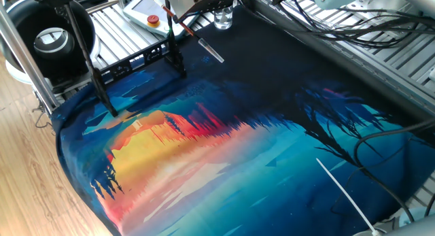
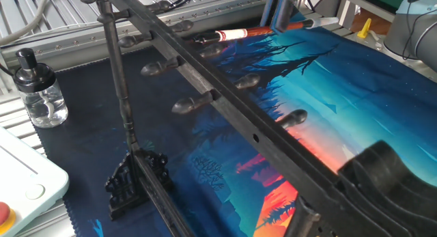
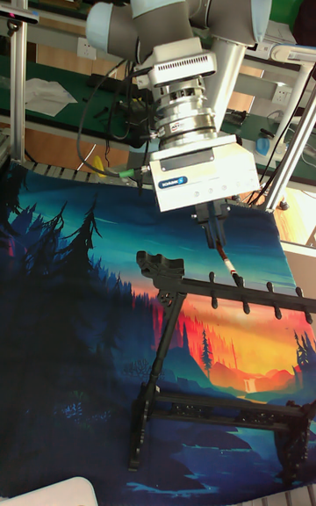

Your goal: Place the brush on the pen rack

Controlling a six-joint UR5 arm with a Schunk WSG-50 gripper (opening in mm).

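Note:
My gripper (image 3: pixel 213 227) is shut on the brush (image 3: pixel 226 262), a thin reddish-brown stick with a whitish end that slants down from the fingers. The brush's dark end hangs just at the pegged top bar of the pen rack (image 3: pixel 230 288). In one fixed view the brush (image 1: pixel 202 43) is held in the air close to the right post of the black pen rack (image 1: pixel 134 59). The other fixed view shows the brush (image 2: pixel 235 35) lying level behind the rack's top bar (image 2: pixel 225 107), with the blurred gripper (image 2: pixel 283 18) on its red end.
A glass spray bottle (image 2: pixel 37 87) and a white box with a red button (image 1: pixel 153 17) stand at the mat's back edge. A long white strip (image 1: pixel 343 192) lies on the mat at the near right. Cables and aluminium rails (image 1: pixel 380 52) run along the right.

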